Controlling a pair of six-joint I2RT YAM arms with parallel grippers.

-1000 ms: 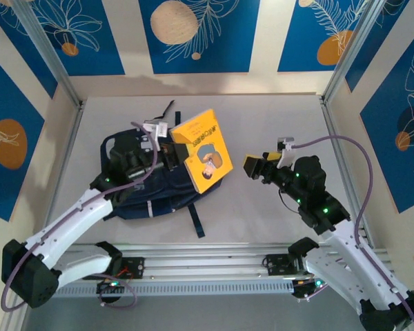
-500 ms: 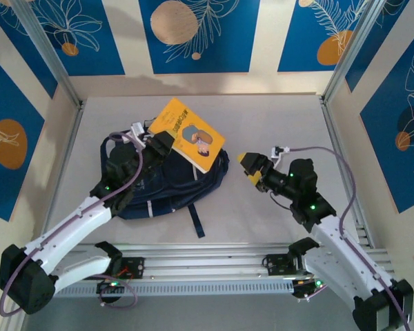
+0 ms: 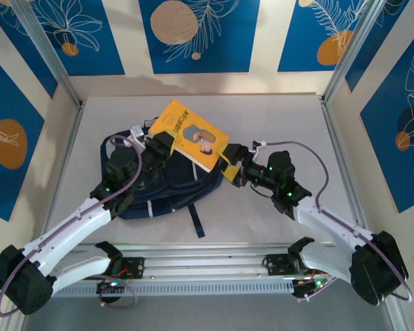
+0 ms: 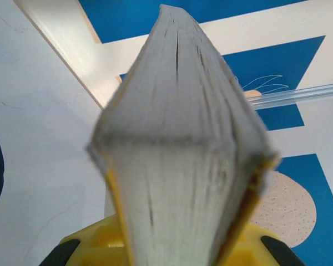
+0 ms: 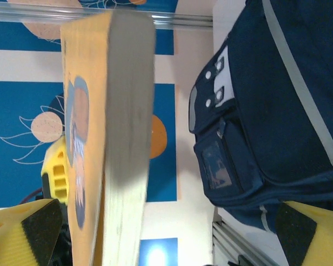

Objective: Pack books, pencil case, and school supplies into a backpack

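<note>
From above, the left fingers [image 3: 164,143] are clamped on the near corner of the yellow book [image 3: 193,134], holding it tilted above the top of the navy backpack [image 3: 167,187], which lies flat on the grey counter [image 3: 283,117]. The right fingers [image 3: 230,172] sit just beside the book's right corner, at the backpack's right edge. Over to the left wrist camera: the yellow book [image 4: 177,155] rises edge-on, pages fanned, gripped between the yellow fingers [image 4: 94,244] at the bottom. And the right wrist camera: the right fingers [image 5: 28,221] are spread wide apart, with the yellow book [image 5: 122,138] standing edge-on by the left one and the backpack [image 5: 277,111] on the right.
</note>
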